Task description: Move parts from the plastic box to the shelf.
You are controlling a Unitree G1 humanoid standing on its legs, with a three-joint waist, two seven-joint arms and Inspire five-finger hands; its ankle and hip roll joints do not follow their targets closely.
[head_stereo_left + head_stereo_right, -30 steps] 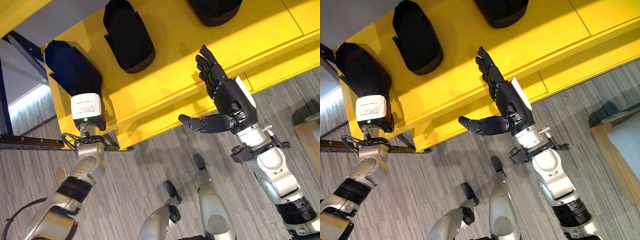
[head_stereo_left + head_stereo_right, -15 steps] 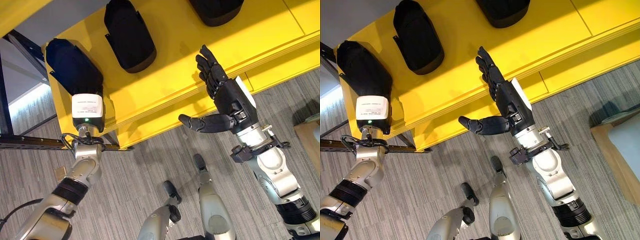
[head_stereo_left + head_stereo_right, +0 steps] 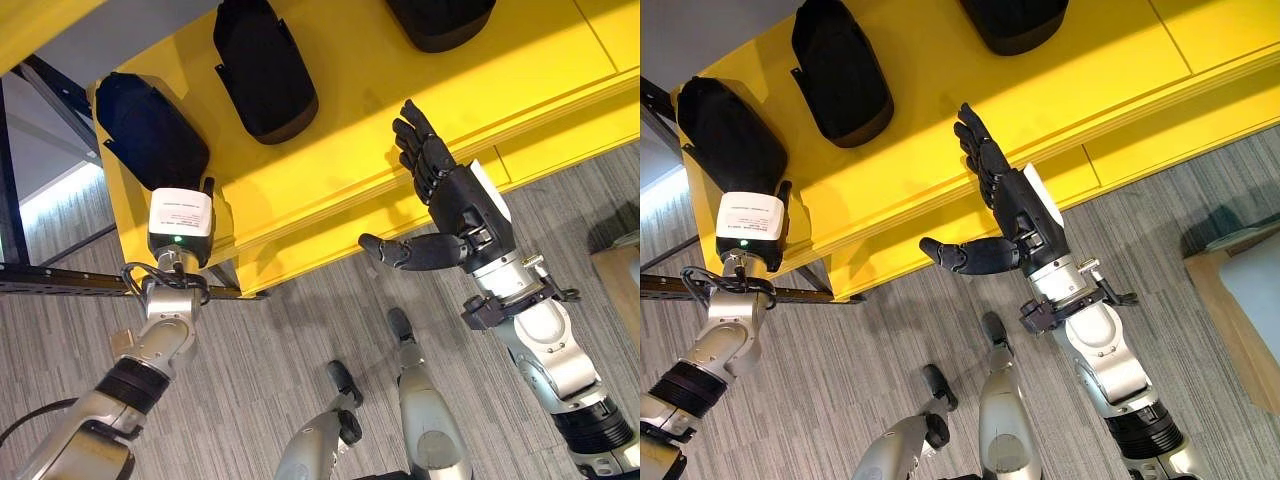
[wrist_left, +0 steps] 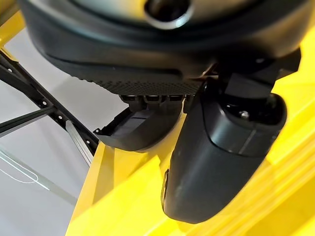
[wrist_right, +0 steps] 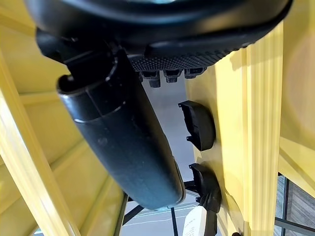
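At upper left, the left robot hand (image 3: 178, 235), its fingers hidden, meets a black part (image 3: 150, 128) lying lengthwise on the yellow shelf (image 3: 340, 150); the right robot hand (image 3: 450, 205) hovers open.

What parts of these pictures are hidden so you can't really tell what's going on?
- Left hand: its fingers are behind the leftmost black part on the yellow shelf; the eye views and its wrist view do not settle whether it grips.
- Third black part: cut off by the top edge of both eye views.
- Wooden thing on the floor: cut by the right edge.

The right hand is open, holding nothing.
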